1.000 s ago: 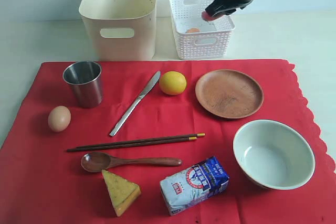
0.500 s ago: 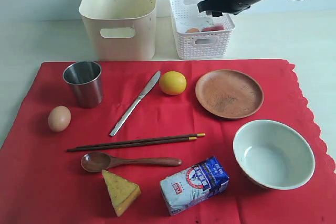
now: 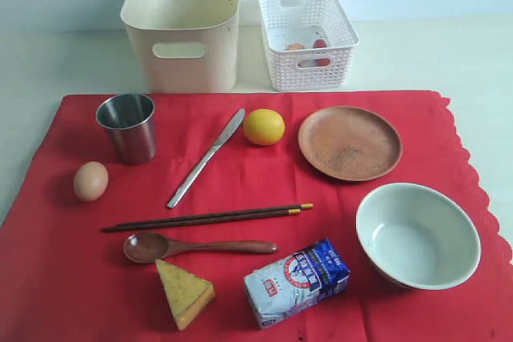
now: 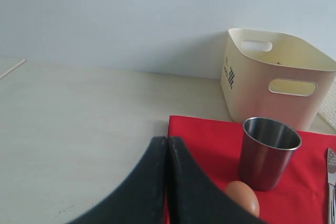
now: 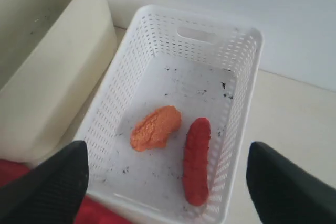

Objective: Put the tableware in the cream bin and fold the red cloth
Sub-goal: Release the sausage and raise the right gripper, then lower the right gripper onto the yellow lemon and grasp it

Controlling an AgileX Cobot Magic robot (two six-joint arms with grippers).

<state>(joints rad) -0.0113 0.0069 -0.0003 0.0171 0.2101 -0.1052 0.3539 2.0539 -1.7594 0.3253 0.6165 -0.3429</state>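
Both are empty: our right jaws, lifted off the basket (image 3: pixel 282 74), gape wide; our left jaws are shut. Carton (image 3: pixel 296 281) print unreadable.

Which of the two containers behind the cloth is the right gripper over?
The right gripper is over the small white lattice basket holding a sausage, not the taller smooth cream bin beside it.
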